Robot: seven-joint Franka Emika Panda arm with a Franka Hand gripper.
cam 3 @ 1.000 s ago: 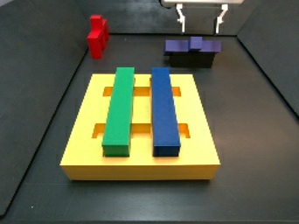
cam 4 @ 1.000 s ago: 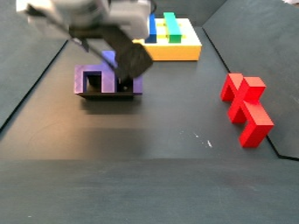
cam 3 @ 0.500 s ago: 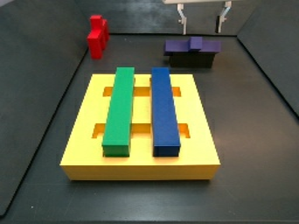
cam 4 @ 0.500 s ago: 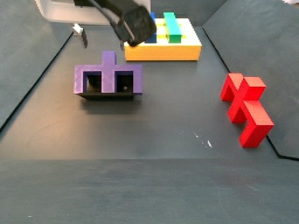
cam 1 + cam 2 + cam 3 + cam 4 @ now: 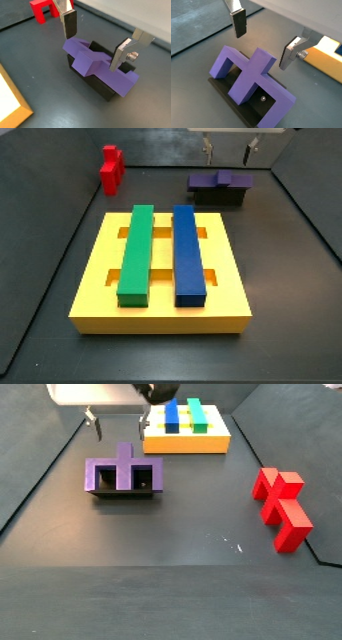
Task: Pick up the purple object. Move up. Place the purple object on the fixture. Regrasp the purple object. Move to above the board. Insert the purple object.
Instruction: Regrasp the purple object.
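Observation:
The purple object (image 5: 221,179) rests on the black fixture (image 5: 222,197) at the back of the floor, apart from the fingers. In both wrist views it lies below the jaws, a comb-like purple object (image 5: 87,55) (image 5: 251,80) across the fixture (image 5: 100,87) (image 5: 238,102). My gripper (image 5: 95,37) (image 5: 264,39) hangs open above it, holding nothing. In the side views the gripper (image 5: 230,145) (image 5: 118,422) shows as two fingers below part of its white body, near the upper edge. The yellow board (image 5: 160,308) (image 5: 187,442) carries a green bar (image 5: 135,250) and a blue bar (image 5: 189,253).
A red block (image 5: 111,168) (image 5: 281,509) stands on the dark floor away from the fixture; it also shows as the red block (image 5: 43,9) in a wrist view. The board's edge (image 5: 20,114) (image 5: 328,62) lies close to the fixture. Raised walls border the floor.
The gripper has turned above the fixture, still open, with the purple object lying on it. Nothing else moved.

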